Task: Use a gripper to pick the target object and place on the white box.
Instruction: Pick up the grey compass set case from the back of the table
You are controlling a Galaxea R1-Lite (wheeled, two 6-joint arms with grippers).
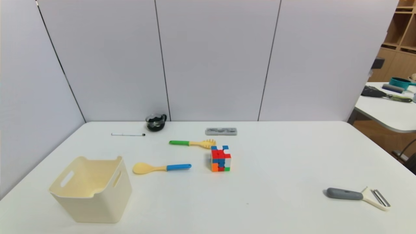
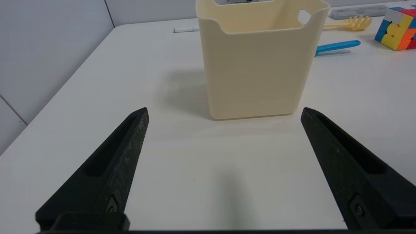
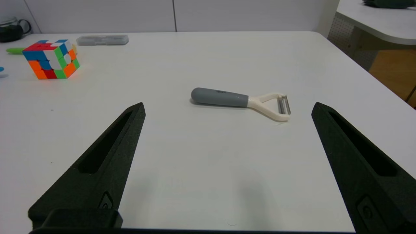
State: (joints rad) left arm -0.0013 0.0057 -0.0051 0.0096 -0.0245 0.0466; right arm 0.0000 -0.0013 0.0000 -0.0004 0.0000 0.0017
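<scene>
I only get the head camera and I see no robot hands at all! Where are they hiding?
Observer: The left gripper hangs low over the table, fingers wide open, right before the white box.
Operator: And the other hand?
Observer: The right gripper is open too, facing the peeler.
Operator: Is anything inside the box?
Observer: The left wrist view shows only its upper inside walls, so I cannot tell.
Operator: Is either hand near the grey bar?
Observer: No. The grey bar lies far off behind the cube, untouched.
</scene>
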